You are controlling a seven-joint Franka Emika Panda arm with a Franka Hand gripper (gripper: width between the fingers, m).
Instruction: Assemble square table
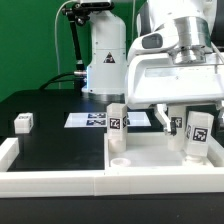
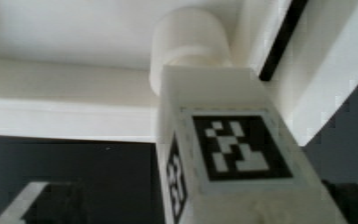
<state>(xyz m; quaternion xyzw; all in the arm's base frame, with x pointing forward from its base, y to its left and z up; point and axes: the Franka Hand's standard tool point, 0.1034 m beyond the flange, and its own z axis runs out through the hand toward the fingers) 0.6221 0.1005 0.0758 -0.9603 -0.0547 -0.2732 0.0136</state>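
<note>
The square slab [image 1: 150,155] lies rim-up on the black desk [image 1: 50,105], toward the exterior view's right. Three legs stand on it. One leg [image 1: 117,120] is upright at the corner nearest the middle of the desk. Another leg [image 1: 197,135] [image 2: 229,140] is upright near the far right corner, directly under the arm. In the wrist view the third leg, tilted at the near right corner, fills the frame, its round peg pointing at the white slab surface and its tag facing the camera.

The hand [image 1: 170,120] hangs low over the slab just beside that leg. One grey finger [image 2: 30,202] shows with a dark gap between it and the leg. The other finger is not clear, but the hand stands open about the leg.

A fourth leg [image 1: 22,123] lies loose well apart on the desk, at the exterior view's left. The marker board [image 1: 88,120] lies behind the slab, and a long white rail [image 1: 50,180] runs along the front.

The step in hand looks like seating the tilted leg. The next move likely calls for a firm grip and a turn to drive the peg home.
</note>
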